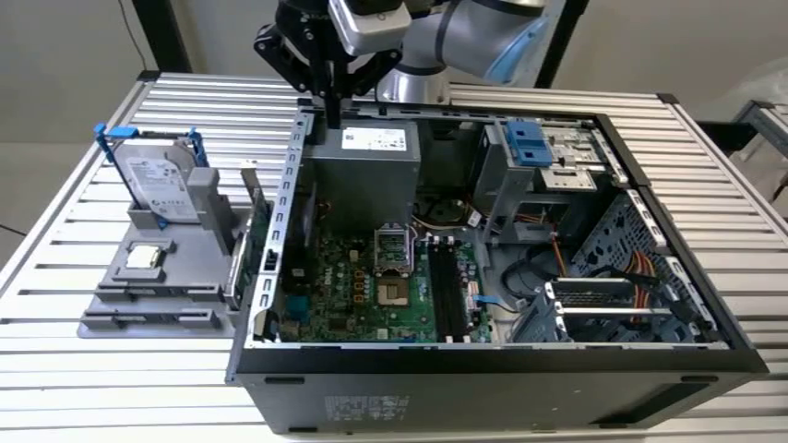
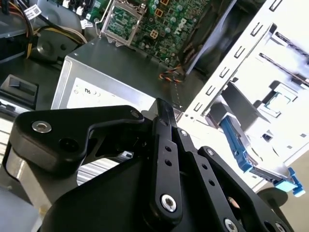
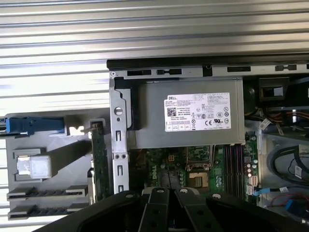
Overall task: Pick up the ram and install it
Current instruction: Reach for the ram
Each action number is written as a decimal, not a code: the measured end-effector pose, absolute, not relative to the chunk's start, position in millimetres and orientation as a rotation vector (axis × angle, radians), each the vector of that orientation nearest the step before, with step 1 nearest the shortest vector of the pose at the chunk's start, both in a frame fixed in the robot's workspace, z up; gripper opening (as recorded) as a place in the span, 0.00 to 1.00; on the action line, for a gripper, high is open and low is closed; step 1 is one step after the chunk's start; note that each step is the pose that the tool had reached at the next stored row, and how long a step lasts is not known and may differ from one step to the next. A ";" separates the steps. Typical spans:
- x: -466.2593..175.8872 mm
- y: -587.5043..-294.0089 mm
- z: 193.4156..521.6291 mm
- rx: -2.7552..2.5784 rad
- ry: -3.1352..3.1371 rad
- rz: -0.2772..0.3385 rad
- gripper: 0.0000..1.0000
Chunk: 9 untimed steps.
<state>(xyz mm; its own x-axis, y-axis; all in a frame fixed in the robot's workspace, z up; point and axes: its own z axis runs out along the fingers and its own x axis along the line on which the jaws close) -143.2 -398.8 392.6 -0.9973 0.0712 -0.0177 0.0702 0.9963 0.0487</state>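
A green expansion card is standing on edge in the grey holder (image 1: pixel 148 305), just outside the open computer case's wall on the exterior view's left. The first wrist view shows the card (image 3: pixel 99 164) between that holder and the case wall. My gripper (image 1: pixel 332 118) hangs over the far rim of the case, above the grey power supply (image 1: pixel 364 175), well behind the card and apart from it. Its black fingers (image 3: pixel 159 193) look pressed together with nothing between them. The second wrist view shows the gripper (image 2: pixel 161 108) over the power supply's edge.
A silver hard drive in a blue frame (image 1: pixel 162 180) and a small square processor (image 1: pixel 146 257) sit in the same holder. Inside the case lie the motherboard (image 1: pixel 357 295), its dark memory slots (image 1: pixel 449 291) and cables (image 1: pixel 615 268). The slatted metal table (image 1: pixel 74 369) surrounds everything.
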 end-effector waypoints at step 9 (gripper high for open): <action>-152.1 -398.8 392.6 0.110 3.119 0.075 0.00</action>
<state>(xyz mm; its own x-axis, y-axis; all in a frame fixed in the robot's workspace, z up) -152.1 -398.8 392.6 -0.9973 0.0712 -0.0175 0.0702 0.9963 0.0487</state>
